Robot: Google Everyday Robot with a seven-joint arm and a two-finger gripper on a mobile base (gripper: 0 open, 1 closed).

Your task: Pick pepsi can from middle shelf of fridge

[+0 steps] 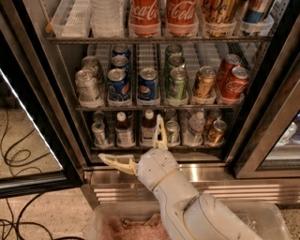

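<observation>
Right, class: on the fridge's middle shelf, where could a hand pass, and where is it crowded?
Bare lane trays behind the lone pepsi can, beside the green cans, and behind the gold can. Up front it is packed. The open gripper hangs below.

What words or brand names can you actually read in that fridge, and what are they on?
"Coca-Cola": white script on two red bottles, top row.
Red cans on the middle shelf: white script, too blurred to read.
The pepsi can: globe logo only, no legible word.
Green can, gold can, small bottles: labels unreadable.
The gripper, open below the middle shelf, carries no text.
</observation>
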